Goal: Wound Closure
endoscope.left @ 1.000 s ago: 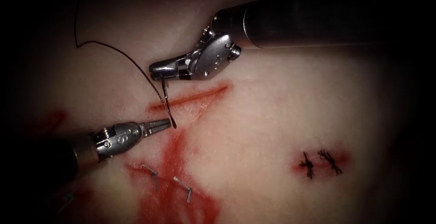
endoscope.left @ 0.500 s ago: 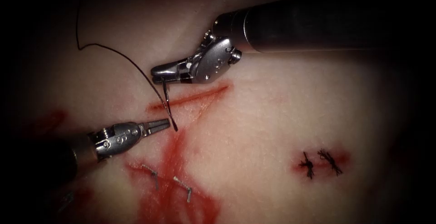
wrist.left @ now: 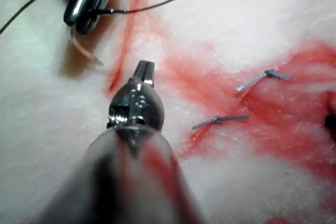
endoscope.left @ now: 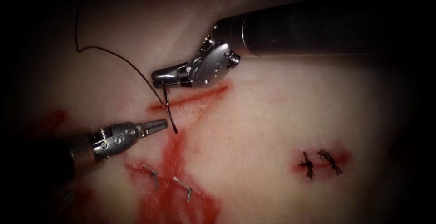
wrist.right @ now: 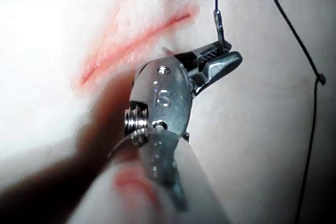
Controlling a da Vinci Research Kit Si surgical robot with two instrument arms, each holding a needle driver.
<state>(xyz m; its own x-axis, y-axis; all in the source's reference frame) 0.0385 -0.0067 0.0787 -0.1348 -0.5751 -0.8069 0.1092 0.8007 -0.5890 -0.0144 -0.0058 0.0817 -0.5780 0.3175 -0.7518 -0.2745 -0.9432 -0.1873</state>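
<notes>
The right tool [endoscope.left: 160, 75] reaches in from the upper right, its jaws shut on the curved needle [endoscope.left: 169, 108] near its thread end. The needle's thread end and a loop of thread hang down across the left end of the cut [endoscope.left: 193, 97]. The needle's tip sits on the cut's far side, over the tissue [endoscope.left: 272, 115], and I cannot see it in the tissue. Dark thread [endoscope.left: 113, 53] arcs up and left from the loop. The left tool [endoscope.left: 160, 125] lies just left of the thread loop's lower end, jaws shut and holding nothing. The left wrist view shows its jaws [wrist.left: 144, 70] closed near the cut [wrist.left: 123, 51] and the needle [wrist.left: 84, 50]. The right wrist view shows the right tool [wrist.right: 220, 59] clamping the needle [wrist.right: 218, 22].
Red fluid [endoscope.left: 177, 192] spreads below the cut, with two small grey-blue knotted stitches lying in it. Two dark knotted stitches [endoscope.left: 309, 165] [endoscope.left: 330, 160] sit on a reddened spot to the lower right. The right tool's shaft [endoscope.left: 309, 26] crosses the upper right.
The left tool has drawn back a little to the left, away from the thread loop. The right tool turned slightly and the thread loop's lower end shifted a bit down and right.
</notes>
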